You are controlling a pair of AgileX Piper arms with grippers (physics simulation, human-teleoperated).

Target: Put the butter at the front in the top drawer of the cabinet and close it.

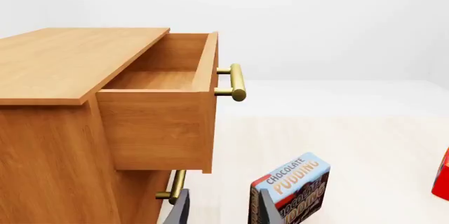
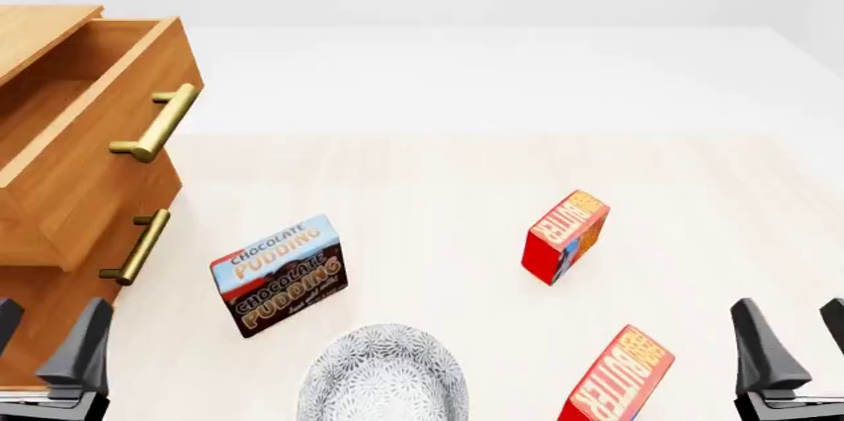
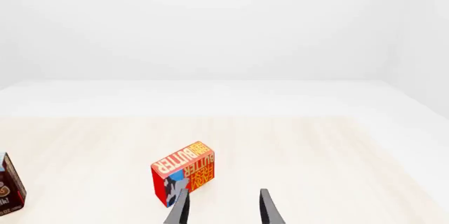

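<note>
Butter (image 2: 615, 381) (lower part cropped) stands near right jaws (image 2: 789, 352).

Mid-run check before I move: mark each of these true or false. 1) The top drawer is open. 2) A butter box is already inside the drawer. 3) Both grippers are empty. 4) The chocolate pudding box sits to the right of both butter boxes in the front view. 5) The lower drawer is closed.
1) True. The top drawer is pulled out of the cabinet.
2) False. The visible drawer interior holds nothing; the near butter box and the far butter box both stand on the table.
3) True. The left gripper and right gripper hold nothing.
4) False. The pudding box is left of both.
5) True. The lower drawer sits flush.
</note>
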